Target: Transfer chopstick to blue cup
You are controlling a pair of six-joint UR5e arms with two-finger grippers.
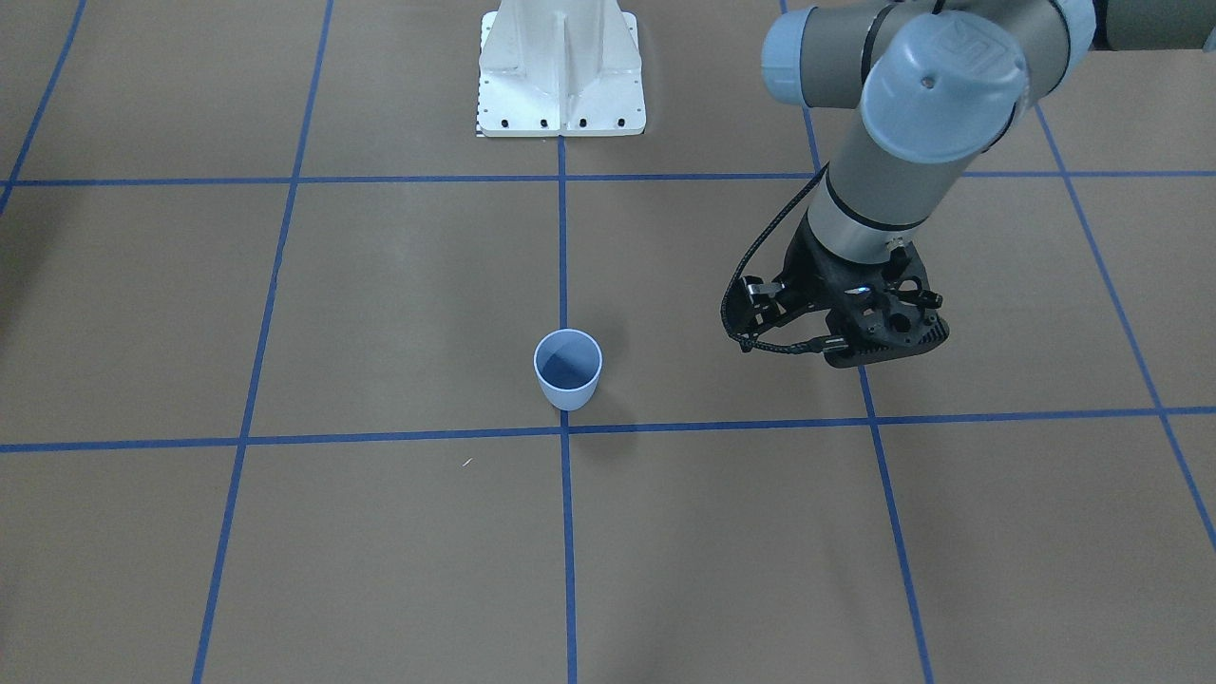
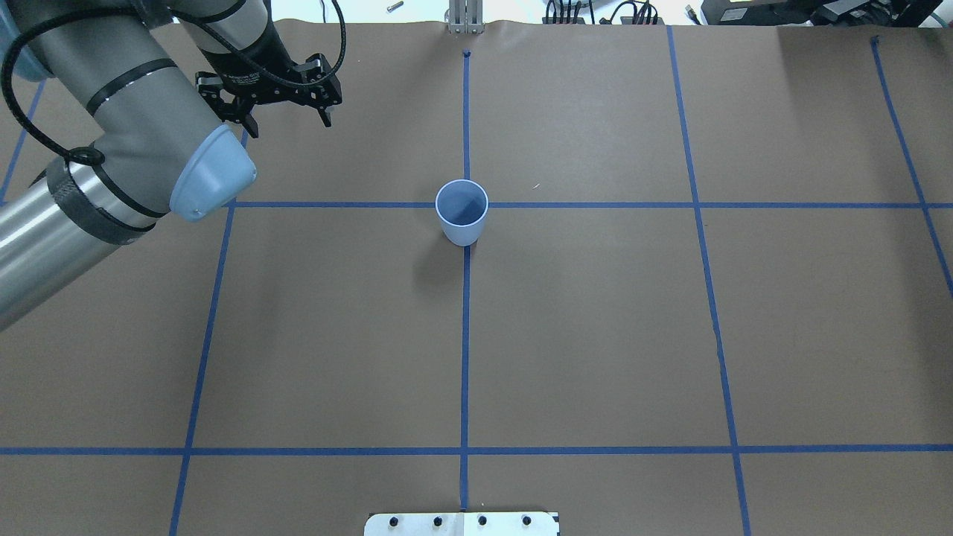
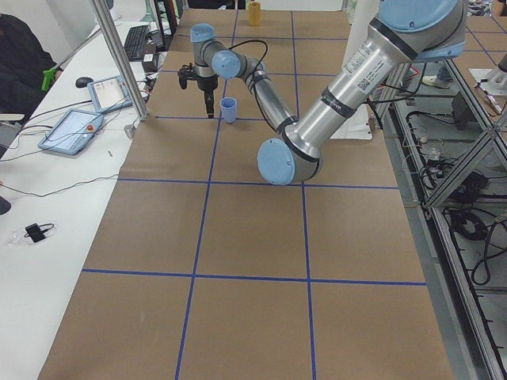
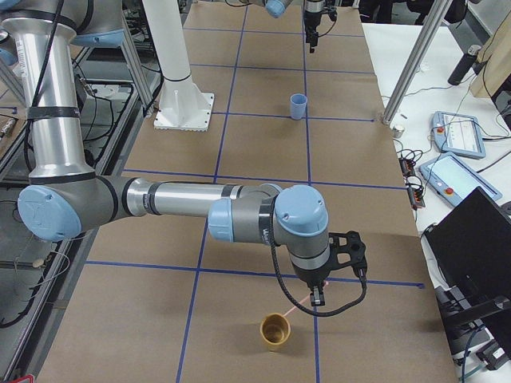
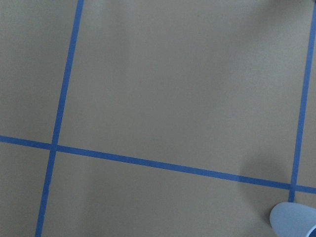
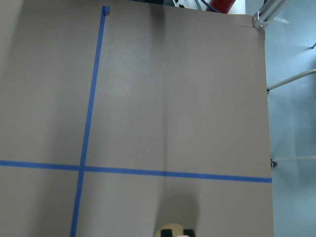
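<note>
Filling the left and middle of the right-side view, the right arm [image 4: 160, 199] is holding the right gripper [image 4: 318, 299] just beside a tan cup [image 4: 275, 332] near the bottom centre. Only this side view is showing that claw, and it is clenched almost shut. The left arm [image 2: 126, 126] is showing at the upper left of the overhead view. The left gripper [image 2: 289, 119] is hovering released, fingers spread with nothing between them, well apart from the blue cup [image 2: 461, 212], which is standing upright and looking empty at the centre. The chopstick [image 4: 298, 313] is appearing only as a faint pink line between the tan cup's rim and the right fingertips; it is being pinched by them. I am judging that the pick-up is in hand. The next move is calling for a long carry to the blue cup, perhaps through the left gripper.
</note>
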